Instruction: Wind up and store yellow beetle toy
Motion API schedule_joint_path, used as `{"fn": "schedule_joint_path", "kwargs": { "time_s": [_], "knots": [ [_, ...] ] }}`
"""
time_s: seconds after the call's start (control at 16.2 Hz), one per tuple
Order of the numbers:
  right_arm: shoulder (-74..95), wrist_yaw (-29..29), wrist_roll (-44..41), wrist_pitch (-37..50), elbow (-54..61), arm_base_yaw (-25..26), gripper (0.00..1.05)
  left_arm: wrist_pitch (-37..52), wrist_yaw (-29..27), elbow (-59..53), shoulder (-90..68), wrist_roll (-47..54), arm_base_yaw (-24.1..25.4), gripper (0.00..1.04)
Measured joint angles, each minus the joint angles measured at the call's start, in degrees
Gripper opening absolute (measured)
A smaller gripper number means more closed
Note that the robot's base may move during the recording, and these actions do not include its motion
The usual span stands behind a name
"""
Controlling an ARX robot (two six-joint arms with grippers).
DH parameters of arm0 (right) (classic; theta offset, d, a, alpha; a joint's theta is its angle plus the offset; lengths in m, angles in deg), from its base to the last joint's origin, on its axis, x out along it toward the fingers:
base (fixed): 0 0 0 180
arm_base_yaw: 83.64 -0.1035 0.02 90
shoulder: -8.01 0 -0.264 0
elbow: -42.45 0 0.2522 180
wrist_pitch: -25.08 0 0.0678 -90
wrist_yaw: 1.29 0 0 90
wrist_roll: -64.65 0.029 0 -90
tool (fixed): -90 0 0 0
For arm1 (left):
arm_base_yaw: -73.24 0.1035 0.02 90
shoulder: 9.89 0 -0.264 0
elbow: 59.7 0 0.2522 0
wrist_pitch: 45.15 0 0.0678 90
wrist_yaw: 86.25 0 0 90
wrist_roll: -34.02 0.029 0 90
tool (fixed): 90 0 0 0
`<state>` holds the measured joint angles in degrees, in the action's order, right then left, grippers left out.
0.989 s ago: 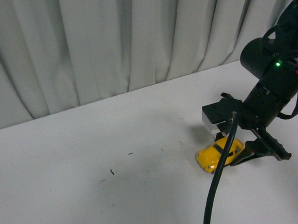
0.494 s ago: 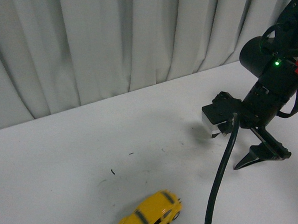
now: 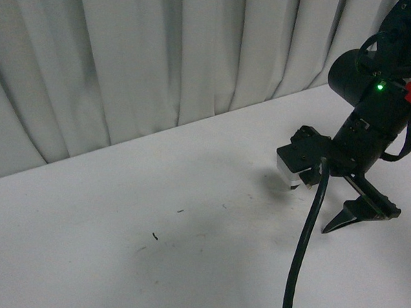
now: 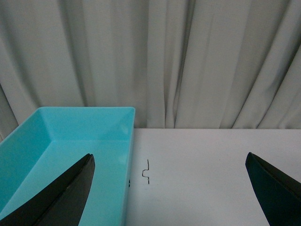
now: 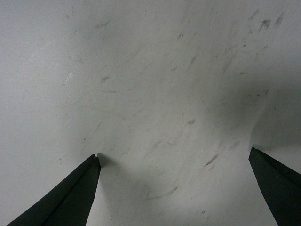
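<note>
The yellow beetle toy shows in none of the views. In the front view my right gripper (image 3: pixel 319 210) hangs low over the white table (image 3: pixel 126 220) at the right, open, one dark finger (image 3: pixel 347 217) pointing down-left. The right wrist view shows its two fingertips wide apart, the right gripper (image 5: pixel 174 155) holding nothing over bare scuffed table. My left gripper (image 4: pixel 169 157) is open too, with nothing between its fingers; it faces a teal bin (image 4: pixel 56 150) and the curtain.
A grey curtain (image 3: pixel 152 60) hangs along the table's far edge. The teal bin's right wall stands beside a small dark squiggle mark (image 4: pixel 146 170) on the table. A black cable (image 3: pixel 304 252) hangs from the right arm.
The yellow toy car left the right gripper, rolled toward the front left, and has gone out of the front view's lower edge. The right arm has barely moved.
</note>
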<state>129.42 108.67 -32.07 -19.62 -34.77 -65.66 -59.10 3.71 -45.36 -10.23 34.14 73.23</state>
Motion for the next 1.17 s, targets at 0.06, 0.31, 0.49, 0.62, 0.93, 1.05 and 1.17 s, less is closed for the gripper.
{"fn": "schedule_joint_path", "kwargs": {
  "time_s": [0.06,0.31,0.49,0.62,0.93,1.05,1.17],
  "knots": [
    [0.0,0.02,-0.02,0.02,0.0,0.02,0.98,0.0,0.0,0.0,0.0,0.0,0.0,0.98],
    [-0.02,0.02,-0.04,0.15,0.11,-0.04,0.98,0.0,0.0,0.0,0.0,0.0,0.0,0.98],
    [-0.22,0.0,-0.42,-0.39,0.02,-0.59,0.98,0.0,0.0,0.0,0.0,0.0,0.0,0.98],
    [-0.11,0.85,-0.57,-1.9,-0.59,-1.66,0.98,0.0,0.0,0.0,0.0,0.0,0.0,0.98],
    [-11.37,8.5,-2.36,5.95,0.66,-6.69,0.98,0.0,-0.02,0.0,0.0,0.0,0.0,0.98],
    [-16.68,8.72,-2.45,5.73,-0.9,-6.73,0.98,0.0,0.0,0.0,0.0,0.0,0.0,0.98],
    [-20.5,9.31,-2.62,4.72,-1.2,-6.73,0.98,0.0,0.0,0.0,0.0,0.0,0.0,0.98]
  ]
}}
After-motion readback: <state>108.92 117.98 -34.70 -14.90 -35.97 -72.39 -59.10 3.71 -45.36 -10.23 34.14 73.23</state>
